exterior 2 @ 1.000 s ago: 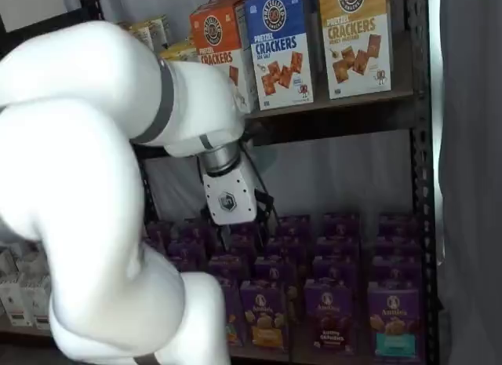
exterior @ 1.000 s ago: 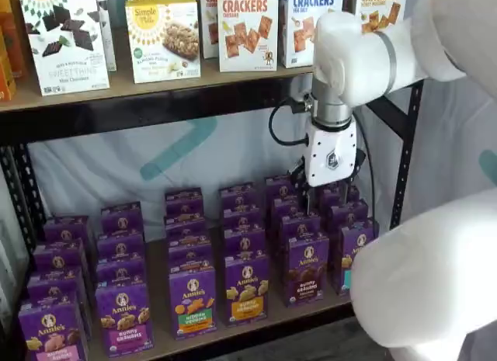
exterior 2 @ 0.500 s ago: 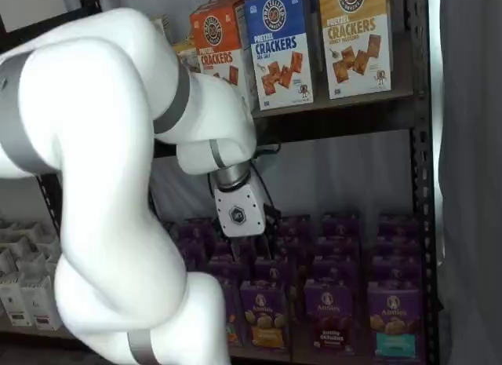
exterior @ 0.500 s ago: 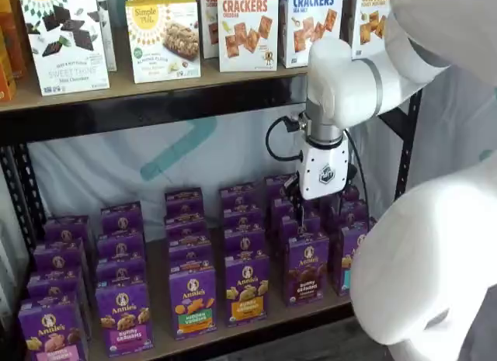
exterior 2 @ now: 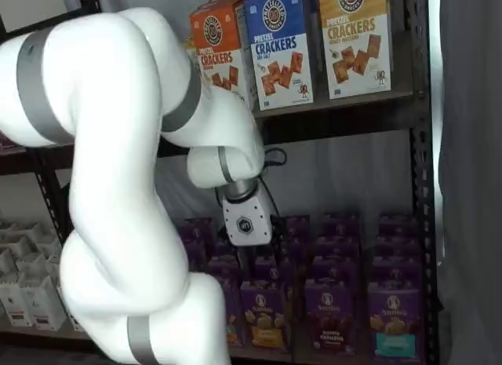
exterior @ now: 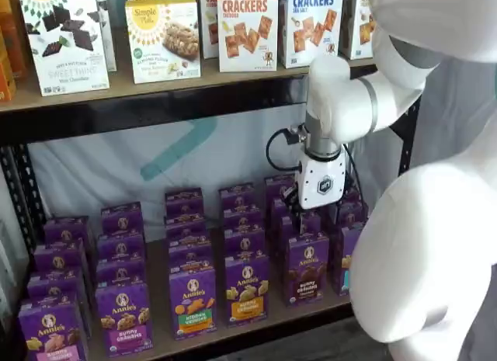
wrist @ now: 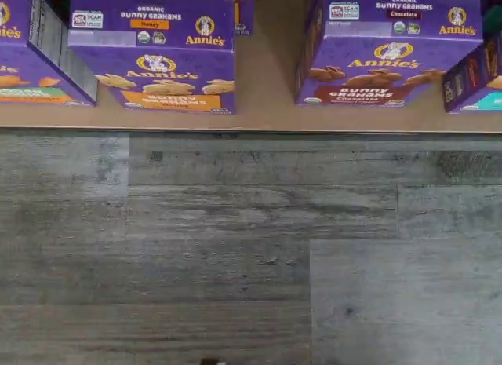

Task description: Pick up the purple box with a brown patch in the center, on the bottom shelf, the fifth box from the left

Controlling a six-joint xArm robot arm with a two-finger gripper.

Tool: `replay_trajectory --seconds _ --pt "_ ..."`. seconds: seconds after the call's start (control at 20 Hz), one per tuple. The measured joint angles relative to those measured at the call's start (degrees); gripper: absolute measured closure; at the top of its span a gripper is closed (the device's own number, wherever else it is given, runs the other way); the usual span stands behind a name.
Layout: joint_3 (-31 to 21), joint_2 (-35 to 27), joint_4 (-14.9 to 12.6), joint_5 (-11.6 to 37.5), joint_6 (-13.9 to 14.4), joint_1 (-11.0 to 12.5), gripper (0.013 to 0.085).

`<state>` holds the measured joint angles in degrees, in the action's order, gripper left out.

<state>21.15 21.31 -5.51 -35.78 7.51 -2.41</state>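
Observation:
The purple box with the brown centre patch stands at the front of its row on the bottom shelf [exterior: 256, 321], in both shelf views [exterior: 305, 269] [exterior 2: 329, 314]. The wrist view shows its top and front face, marked "Chocolate" [wrist: 392, 63], at the shelf's front edge [wrist: 267, 118]. My gripper [exterior: 308, 218] hangs above the rows, just behind and above that box. Its white body shows in both shelf views, and its dark fingers [exterior 2: 256, 253] blend into the cartons, so I cannot tell whether they are open. It holds nothing that I can see.
Purple cartons flank the box: an orange-yellow one [exterior: 247, 287], a green-and-orange one [exterior: 192, 299], a teal one [exterior 2: 394, 326]. Cracker boxes [exterior: 247, 27] stand on the upper shelf. A black frame post [exterior: 405, 151] is at the right. Grey plank floor [wrist: 235, 247] lies below.
The gripper has come down from below the upper shelf toward the rows of purple cartons. The arm's big white link has swung further across both shelf views.

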Motion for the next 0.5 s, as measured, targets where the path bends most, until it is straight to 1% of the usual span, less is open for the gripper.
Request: replay_trajectory --seconds 0.2,0.3,0.35,0.5 --pt "0.0 -2.8 -0.5 2.7 -0.1 0.6 0.013" --pt "0.1 -4.3 -1.6 4.1 0.7 0.8 0.013" --pt "0.2 -5.2 -1.3 4.8 0.4 0.9 0.013" --pt "0.5 -8.0 -1.6 7.2 0.5 1.2 0.013"
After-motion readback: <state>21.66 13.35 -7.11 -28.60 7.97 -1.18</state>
